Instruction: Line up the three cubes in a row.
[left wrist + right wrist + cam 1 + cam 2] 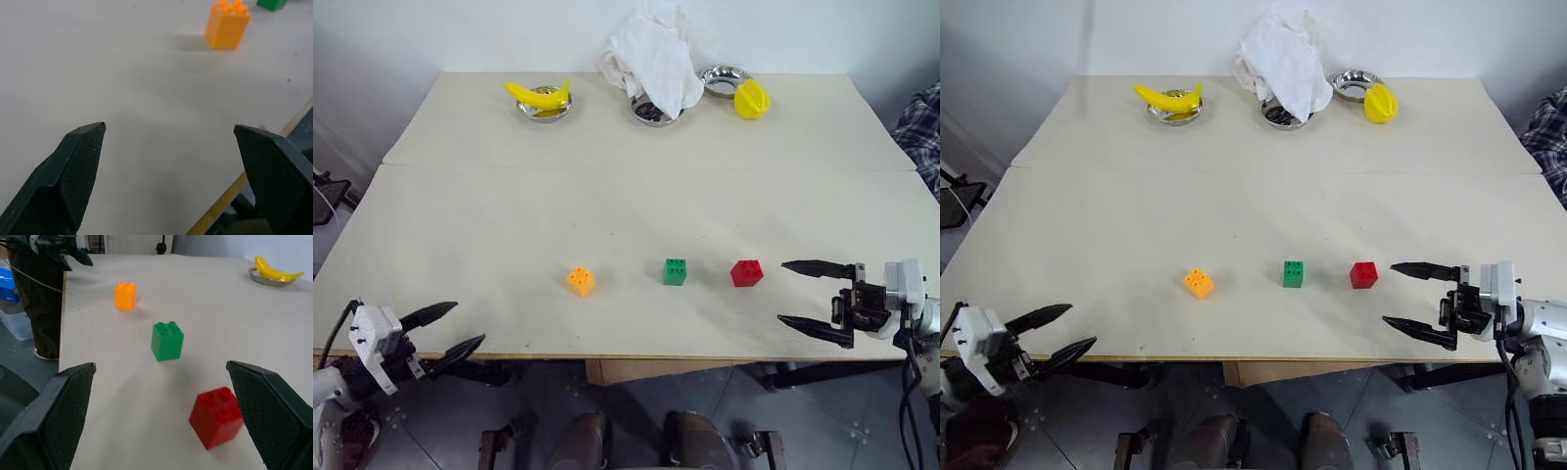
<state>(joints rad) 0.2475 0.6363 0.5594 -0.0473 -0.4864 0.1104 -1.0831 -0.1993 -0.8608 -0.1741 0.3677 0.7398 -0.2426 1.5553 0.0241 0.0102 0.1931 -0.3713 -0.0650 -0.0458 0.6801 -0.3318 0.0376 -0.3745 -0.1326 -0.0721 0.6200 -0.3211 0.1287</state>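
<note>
Three studded cubes near the front edge of a cream table (460,215): orange cube (580,282) at 9 o'clock of the green cube (674,271), red cube (746,272) at 3 o'clock, already roughly in a row, the orange one sitting slightly nearer the edge. Right gripper (815,299) spread wide and empty, level, just beside the red cube at its 3 o'clock, plainly the nearer hand. Left gripper (448,328) likewise agape and empty, at the table's front corner, well apart from the orange cube. At 12 o'clock, far side: banana (538,95) in a metal bowl (544,110), white cloth (653,54), yellow toy fruit (751,99)
</note>
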